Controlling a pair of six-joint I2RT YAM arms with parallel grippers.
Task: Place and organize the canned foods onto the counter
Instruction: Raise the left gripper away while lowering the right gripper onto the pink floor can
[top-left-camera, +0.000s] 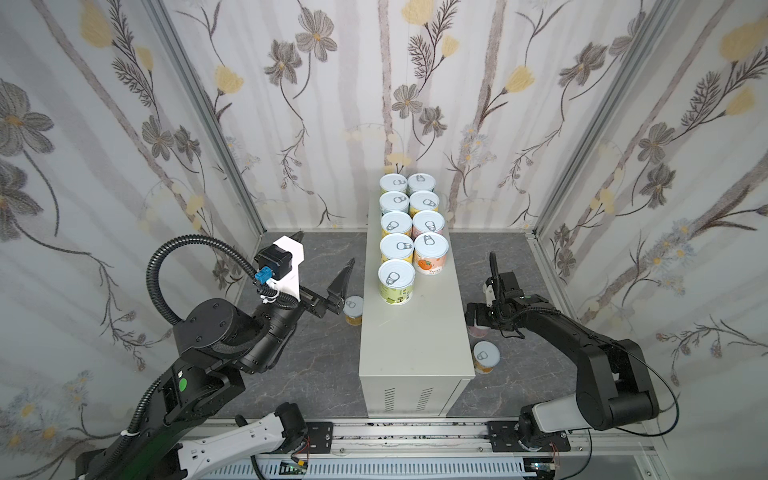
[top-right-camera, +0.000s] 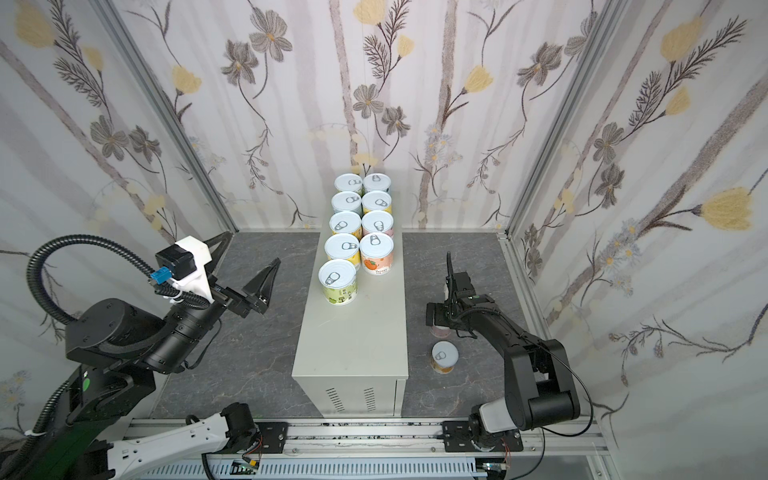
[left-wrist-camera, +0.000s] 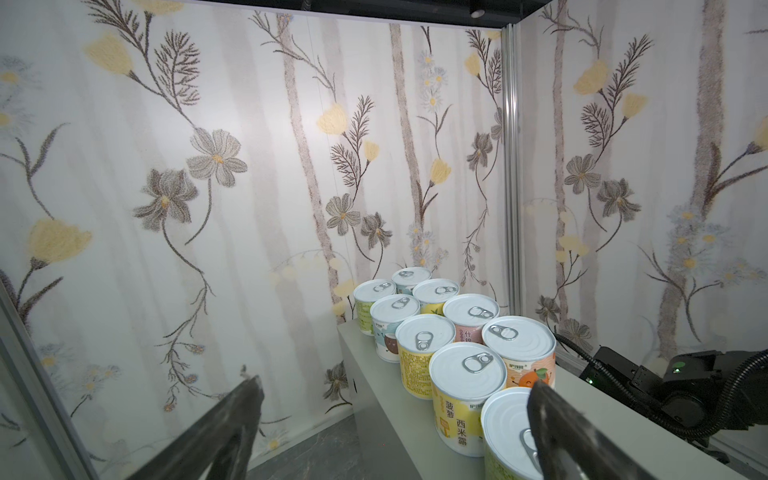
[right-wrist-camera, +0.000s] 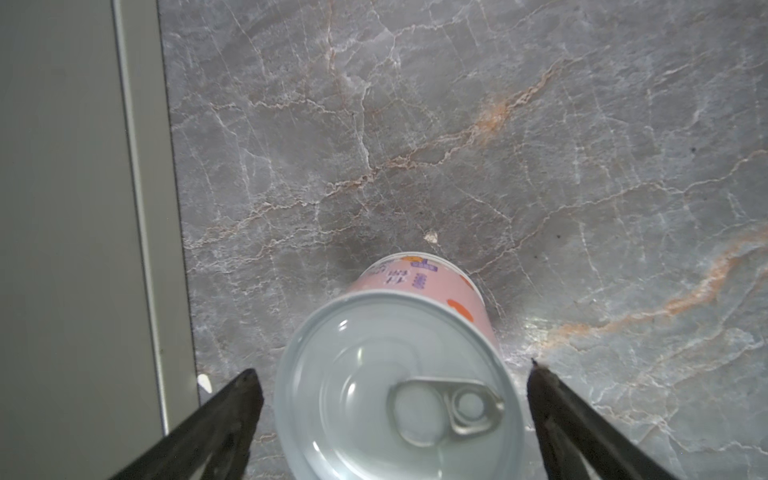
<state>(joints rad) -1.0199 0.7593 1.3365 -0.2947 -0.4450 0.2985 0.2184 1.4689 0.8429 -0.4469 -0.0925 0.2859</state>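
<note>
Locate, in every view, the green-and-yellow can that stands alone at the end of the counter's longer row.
In a top view: the can, near end of the left row.
In a top view: the can in the same spot.
Left wrist: the can closest to the lens.
Right wrist: not in it.
Shared landmark: the counter.

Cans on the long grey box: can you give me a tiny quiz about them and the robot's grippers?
1. Count: how many white-lidded pastel cans stand on the long pale grey metal counter?
2. True or false: the left gripper holds a can.
3. The open right gripper straddles a can on the dark marbled floor. Its label is: A green; B pink; C blue.
Key: 1. nine; 2. false; 3. B, the pink-labelled can.
</note>
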